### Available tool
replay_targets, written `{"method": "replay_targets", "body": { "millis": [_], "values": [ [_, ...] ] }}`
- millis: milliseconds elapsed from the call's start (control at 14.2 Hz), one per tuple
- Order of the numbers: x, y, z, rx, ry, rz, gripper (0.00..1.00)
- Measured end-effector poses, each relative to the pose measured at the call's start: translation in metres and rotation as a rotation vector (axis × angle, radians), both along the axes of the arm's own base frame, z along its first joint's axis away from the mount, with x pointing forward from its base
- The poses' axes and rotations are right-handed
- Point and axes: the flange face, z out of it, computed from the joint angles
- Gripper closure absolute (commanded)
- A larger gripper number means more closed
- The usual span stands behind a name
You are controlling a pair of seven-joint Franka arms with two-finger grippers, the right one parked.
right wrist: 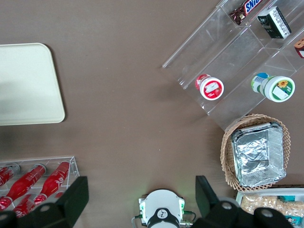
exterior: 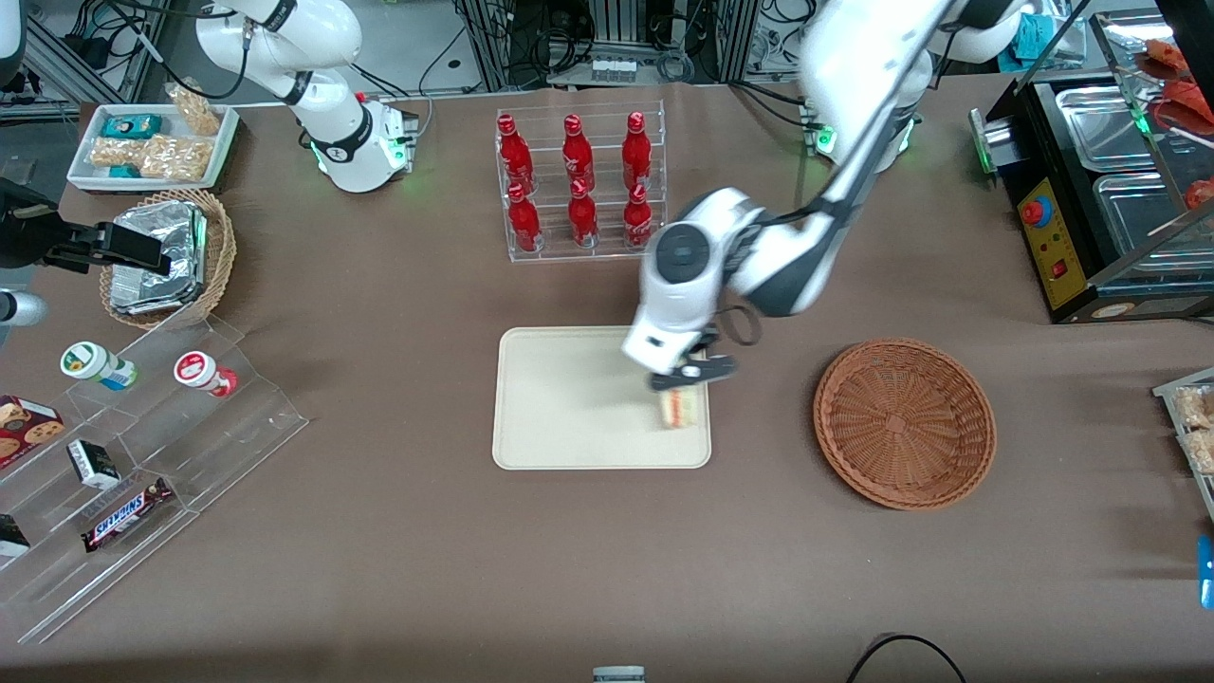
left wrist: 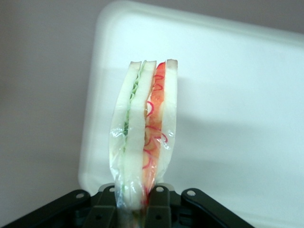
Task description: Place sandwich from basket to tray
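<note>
One sandwich, hanging over the tray

One wedge is all that matters here, and the gripper (exterior: 690, 378) has it: the fingers are pinched on one end of the sandwich (exterior: 679, 408), clear wrap and all, with the bread and its red and green layers sticking out past them. In the wrist view the sandwich (left wrist: 145, 133) stands edge-on against the pale tray (left wrist: 228, 104).

From where I stand, it sits over the tray (exterior: 569, 398) close to the rim at the basket's end. The basket (exterior: 904, 423) lies empty, well apart toward the working arm's end of the table.

What worries me is that edge. If the wedge is let go this near the rim, it could tip over and come to rest half on the rim or on the brown cloth. I cannot tell whether its lower end touches the tray yet; released from height, it might bounce or roll. The slippery wrap could also slide in the pinch.

The arm reaches in from its base above the basket, elbow bent, wrist turned downward over the tray.
</note>
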Motion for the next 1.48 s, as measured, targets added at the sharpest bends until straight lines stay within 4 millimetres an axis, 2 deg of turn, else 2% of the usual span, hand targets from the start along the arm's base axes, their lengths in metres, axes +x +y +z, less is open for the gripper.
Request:
{"method": "replay_targets", "body": {
  "millis": [141,282,353,494,706,847,988,1129,1341,1482],
  "values": [
    [-0.017,-0.041,-0.025,0.003,0.011,-0.051,0.85],
    [-0.029,-0.064,-0.034,0.003,0.013,-0.082,0.81],
    [-0.031,-0.069,-0.035,0.004,0.013,-0.087,0.68],
    [-0.026,-0.069,-0.035,0.005,0.008,-0.082,0.0],
    [-0.009,-0.062,-0.03,0.008,-0.013,-0.058,0.0],
    [0.012,-0.049,-0.016,0.017,-0.037,-0.021,0.0],
    [0.038,-0.025,0.022,0.029,-0.05,0.029,0.0],
    [0.062,0.016,0.079,0.049,-0.043,0.07,0.0],
    [0.079,0.091,0.17,0.026,0.044,0.045,0.0],
    [0.084,0.155,0.221,0.013,0.111,-0.002,0.0]
  ]
}}
